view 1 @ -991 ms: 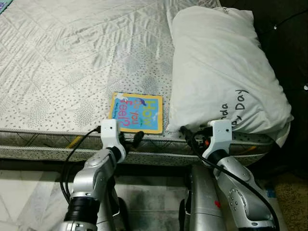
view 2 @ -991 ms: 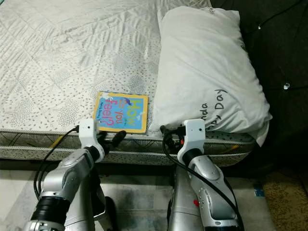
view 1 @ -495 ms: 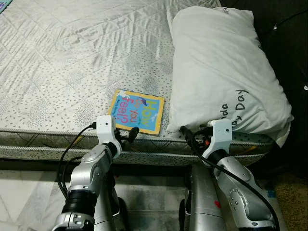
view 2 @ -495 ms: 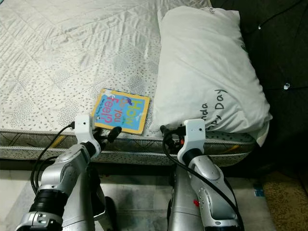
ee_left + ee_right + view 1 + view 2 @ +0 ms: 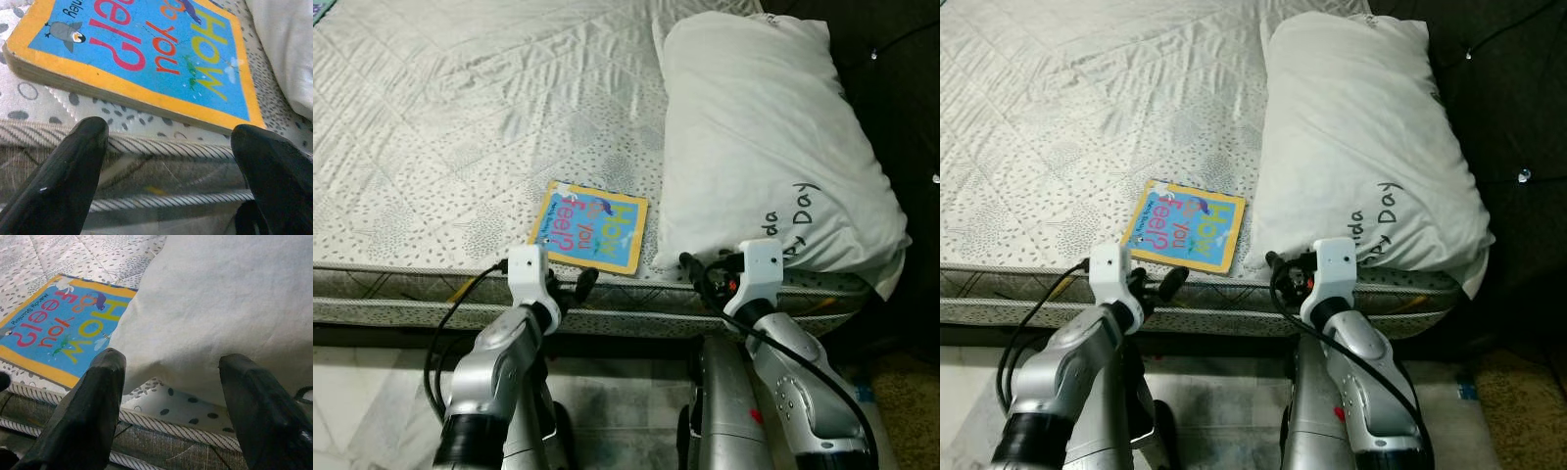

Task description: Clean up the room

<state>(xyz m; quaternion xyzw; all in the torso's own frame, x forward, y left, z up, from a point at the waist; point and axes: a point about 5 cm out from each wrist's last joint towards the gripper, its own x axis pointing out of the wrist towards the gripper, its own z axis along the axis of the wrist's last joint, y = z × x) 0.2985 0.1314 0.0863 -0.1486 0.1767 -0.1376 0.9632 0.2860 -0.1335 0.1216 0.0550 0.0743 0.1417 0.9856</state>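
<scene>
A board book (image 5: 591, 227) with a yellow border and blue cover lies flat on the mattress (image 5: 460, 117) near its front edge, slightly askew. My left gripper (image 5: 578, 285) hovers at the mattress edge just in front of the book, open with nothing between its fingers (image 5: 73, 161); the book (image 5: 142, 54) lies just beyond the tips. My right gripper (image 5: 691, 266) is open at the edge below the corner of a large white pillow (image 5: 764, 137). The pillow (image 5: 220, 298) and the book (image 5: 54, 333) lie beyond the right gripper's fingers (image 5: 93, 416).
The pillow lies along the bed's right side and slightly overhangs the front edge. A dark tufted headboard (image 5: 901, 88) stands to the right. Pale tiled floor (image 5: 372, 392) and a speckled rug (image 5: 911, 392) lie below the bed's edge.
The book has turned slightly clockwise and sits a little farther onto the bed. My left gripper has barely moved at the mattress edge. The right arm has barely moved.
</scene>
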